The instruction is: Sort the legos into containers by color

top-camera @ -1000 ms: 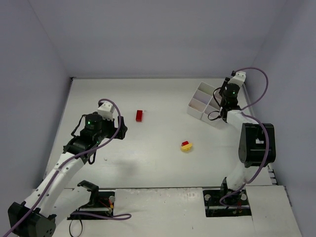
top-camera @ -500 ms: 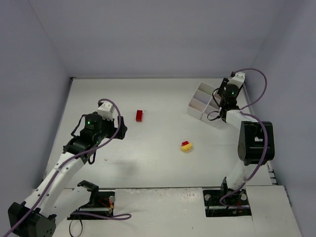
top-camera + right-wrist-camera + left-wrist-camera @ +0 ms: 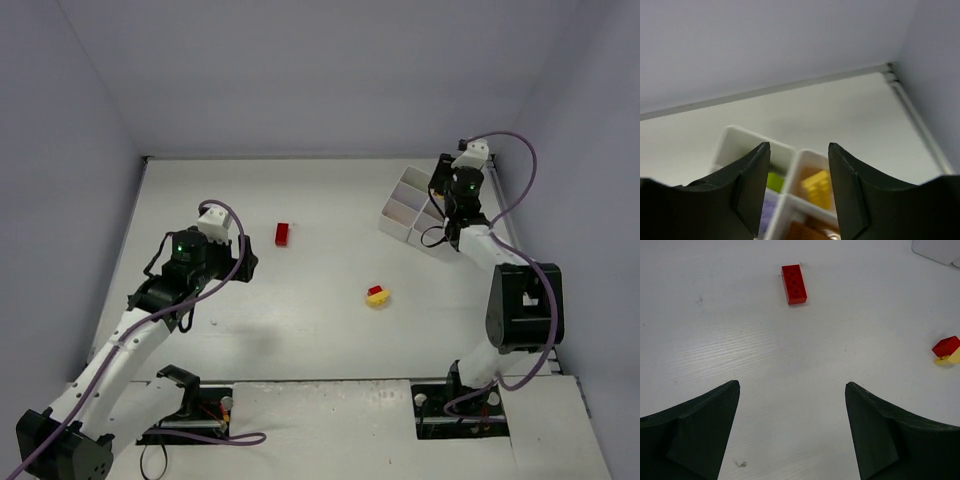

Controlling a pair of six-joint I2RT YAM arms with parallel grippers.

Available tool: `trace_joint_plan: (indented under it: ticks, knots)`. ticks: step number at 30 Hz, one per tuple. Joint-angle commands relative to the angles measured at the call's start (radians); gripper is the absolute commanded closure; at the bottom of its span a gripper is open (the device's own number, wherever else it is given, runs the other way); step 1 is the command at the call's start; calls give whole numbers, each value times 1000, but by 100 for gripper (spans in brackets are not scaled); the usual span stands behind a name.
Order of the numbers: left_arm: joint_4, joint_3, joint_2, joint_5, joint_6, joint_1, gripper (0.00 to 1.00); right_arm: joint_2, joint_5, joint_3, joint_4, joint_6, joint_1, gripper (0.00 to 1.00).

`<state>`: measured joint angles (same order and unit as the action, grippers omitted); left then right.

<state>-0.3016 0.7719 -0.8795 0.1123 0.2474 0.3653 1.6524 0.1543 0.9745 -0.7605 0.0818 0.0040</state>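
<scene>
Two arms stand at the 6 o'clock edge of a white table (image 3: 300, 190), seen from above. The left arm (image 3: 140, 330) reaches toward 1 o'clock, and the right arm (image 3: 520, 300) reaches toward 11 o'clock, over the white tray (image 3: 398, 212) at the table's 2 o'clock corner.

The left gripper (image 3: 792, 385) has its fingers spread wide with only bare table between them. The right gripper (image 3: 799, 145) hangs above the tray (image 3: 740, 132) with its fingers parted by a moderate gap and nothing between them.

In the left wrist view, a red brick (image 3: 794, 284) lies flat at 12 o'clock from the finger gap, well apart from both tips. A stacked pair (image 3: 947, 350), red on yellow, sits toward 3 o'clock, beyond the right finger, near the frame edge. From above, that pair (image 3: 378, 295) is at 5 o'clock from the red brick (image 3: 282, 234).

In the right wrist view, the tray's compartments show at 6 o'clock between the fingers:
- a yellow brick (image 3: 817, 187)
- a lime green brick (image 3: 774, 181) at its 9 o'clock, in the neighbouring compartment, partly hidden by the left finger
- a lavender brick (image 3: 765, 215) at 6 o'clock of the lime one
- a brown brick (image 3: 800, 232) at the frame's bottom edge
</scene>
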Motion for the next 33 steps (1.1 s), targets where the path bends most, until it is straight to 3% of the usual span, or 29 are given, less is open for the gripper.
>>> trace_joint_plan:
  ticks: [1, 5, 9, 19, 21, 33]
  knots:
    - [61, 15, 10, 1, 9, -8, 20, -106, -218, 44, 25, -10, 76, 53]
    - [58, 18, 10, -5, 15, -12, 20, -102, -295, 93, 165, -7, 230, 47]
    - [55, 18, 16, -28, 21, -17, 21, -57, -305, 119, 199, 84, 362, 39]
    - [33, 21, 24, -103, 33, -19, 20, 200, -26, 297, 268, 280, 652, 33]
    - [27, 21, 27, -129, 36, -20, 20, 251, 40, 364, 294, 303, 683, 33]
    - [12, 21, 24, -140, 47, -20, 20, 552, 102, 625, 394, 389, 772, 34]
